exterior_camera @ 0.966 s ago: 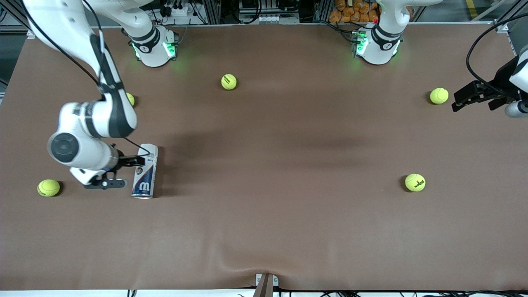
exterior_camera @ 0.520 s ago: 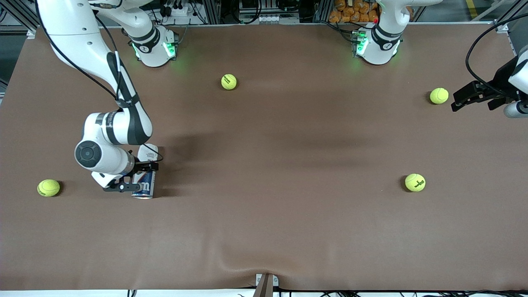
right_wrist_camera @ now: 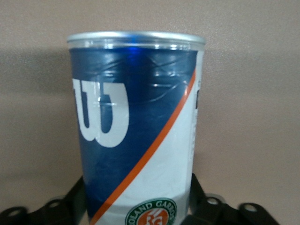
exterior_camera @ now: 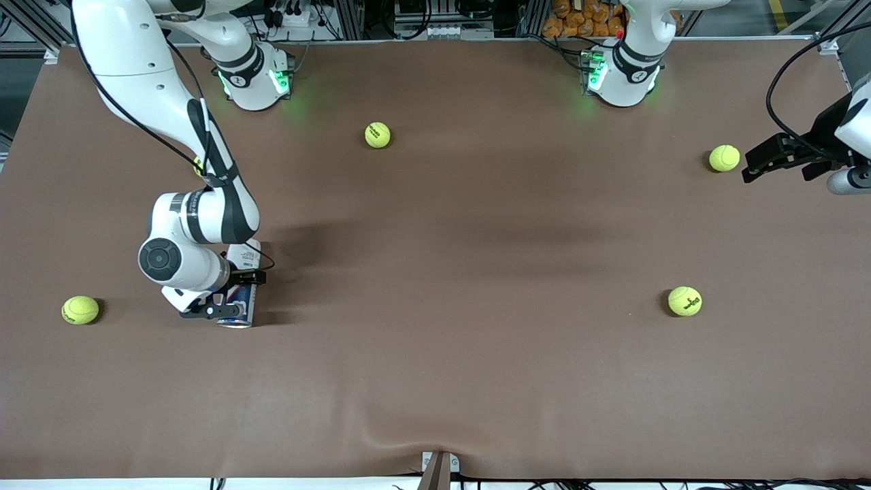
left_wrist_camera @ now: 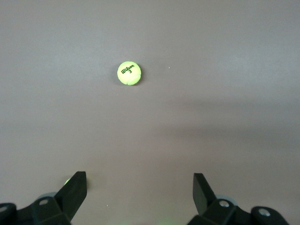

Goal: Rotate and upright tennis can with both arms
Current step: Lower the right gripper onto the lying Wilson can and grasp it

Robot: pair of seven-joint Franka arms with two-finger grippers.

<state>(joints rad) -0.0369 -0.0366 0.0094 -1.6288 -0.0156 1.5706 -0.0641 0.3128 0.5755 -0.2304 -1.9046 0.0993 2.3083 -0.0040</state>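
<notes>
The tennis can (exterior_camera: 246,253) lies on its side on the brown table toward the right arm's end, its silvery rim toward the front camera. My right gripper (exterior_camera: 235,296) is low at the can's rim half, one finger on each side, starting to close on it. In the right wrist view the navy and white can (right_wrist_camera: 136,126) fills the frame, with the black fingers (right_wrist_camera: 77,194) on both sides of it. My left gripper (exterior_camera: 777,175) waits open at the left arm's end of the table, nothing between its fingers (left_wrist_camera: 75,185).
Several yellow-green tennis balls lie about the table: one near the bases (exterior_camera: 378,135), one beside the left gripper (exterior_camera: 724,158), one nearer the front camera (exterior_camera: 684,301), one past the can (exterior_camera: 80,309). The left wrist view shows a ball (left_wrist_camera: 129,73).
My right arm came down over the can, bringing a finger down on each side of it, and its fingers have begun to close in on it. The left arm barely moved.
</notes>
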